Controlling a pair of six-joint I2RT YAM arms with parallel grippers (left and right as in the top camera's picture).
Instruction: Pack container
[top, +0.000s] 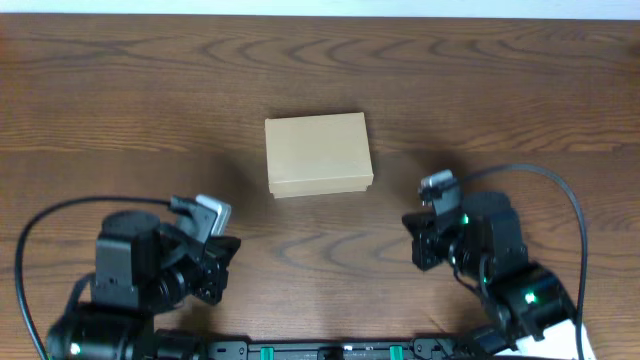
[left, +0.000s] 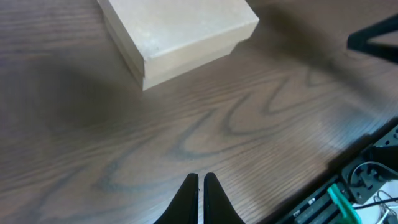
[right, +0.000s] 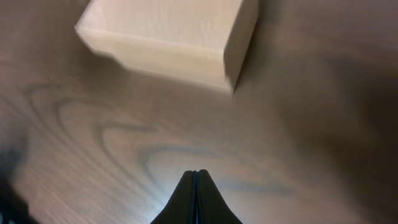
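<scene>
The container (top: 318, 153) is a small tan cardboard box with its lid closed, lying flat at the middle of the wooden table. It also shows at the top of the left wrist view (left: 177, 34) and of the right wrist view (right: 168, 37). My left gripper (top: 222, 258) is shut and empty, near the front edge, left of and nearer than the box; its fingertips (left: 201, 178) hover over bare wood. My right gripper (top: 420, 240) is shut and empty, to the right of and nearer than the box; its fingertips (right: 195, 174) are over bare wood.
The brown wooden table (top: 120, 100) fills the view. A black base rail with green parts (top: 330, 350) runs along the front edge. Black cables (top: 560, 190) loop from each arm. No other loose objects show.
</scene>
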